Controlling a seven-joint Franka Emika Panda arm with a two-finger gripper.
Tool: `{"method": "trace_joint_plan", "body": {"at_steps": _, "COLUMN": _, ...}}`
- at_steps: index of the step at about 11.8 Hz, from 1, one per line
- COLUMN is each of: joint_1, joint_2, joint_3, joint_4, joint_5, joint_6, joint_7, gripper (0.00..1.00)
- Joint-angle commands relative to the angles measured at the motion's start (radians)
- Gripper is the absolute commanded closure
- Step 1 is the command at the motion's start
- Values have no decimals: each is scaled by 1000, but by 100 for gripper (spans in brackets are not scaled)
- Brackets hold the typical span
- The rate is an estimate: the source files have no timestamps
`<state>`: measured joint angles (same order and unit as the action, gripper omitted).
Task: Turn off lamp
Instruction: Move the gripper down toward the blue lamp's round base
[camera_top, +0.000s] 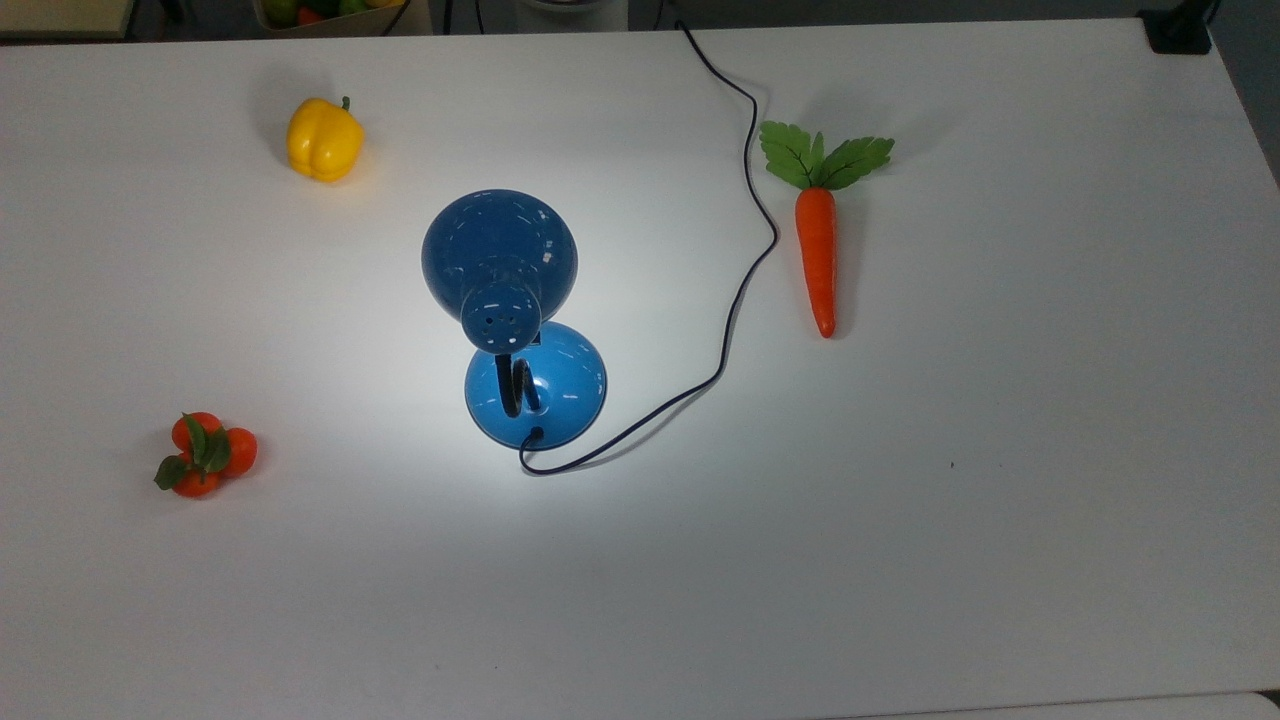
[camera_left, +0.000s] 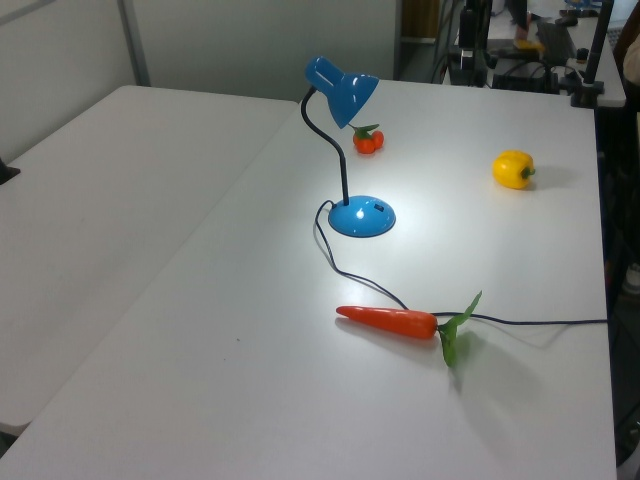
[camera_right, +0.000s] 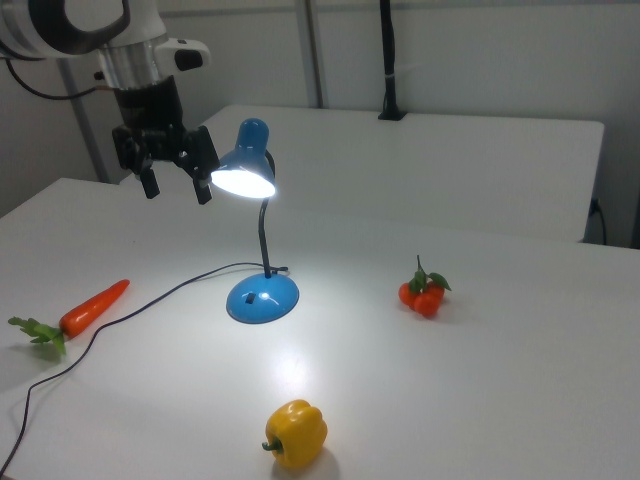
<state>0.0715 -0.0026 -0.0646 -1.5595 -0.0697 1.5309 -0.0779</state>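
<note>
Blue lamp (camera_top: 520, 330), lit, is placed mid-desk (camera_top: 1000, 500); a carrot (camera_top: 817, 250) is laid to the top view's right past the cord (camera_top: 745, 270), a yellow pepper (camera_top: 324, 139) far-left, tomatoes (camera_top: 205, 455) near-left. Gripper (camera_right: 175, 185) is held raised, jaws released and empty, just left of the shade in the right view, with nothing between.
</note>
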Motion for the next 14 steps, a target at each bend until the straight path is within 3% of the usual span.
{"method": "trace_joint_plan", "body": {"at_steps": 1, "joint_1": 1, "joint_2": 3, "joint_3": -9, "joint_4": 16, "joint_5": 10, "joint_6": -28, "joint_7": -23, "gripper": 0}}
{"method": "trace_joint_plan", "body": {"at_steps": 7, "joint_1": 5, "joint_2": 10, "joint_3": -7, "joint_4": 15, "joint_5": 21, "joint_6": 9, "joint_7": 79, "gripper": 0}}
{"method": "trace_joint_plan", "body": {"at_steps": 11, "joint_1": 2, "joint_2": 10, "joint_3": -7, "joint_4": 15, "joint_5": 21, "joint_6": 11, "joint_7": 72, "gripper": 0}}
{"method": "trace_joint_plan", "body": {"at_steps": 13, "joint_1": 2, "joint_2": 10, "joint_3": -7, "joint_4": 13, "joint_5": 21, "joint_6": 11, "joint_7": 67, "gripper": 19}}
{"method": "trace_joint_plan", "body": {"at_steps": 14, "joint_1": 4, "joint_2": 12, "joint_3": -6, "joint_4": 10, "joint_5": 21, "joint_6": 12, "joint_7": 63, "gripper": 35}}
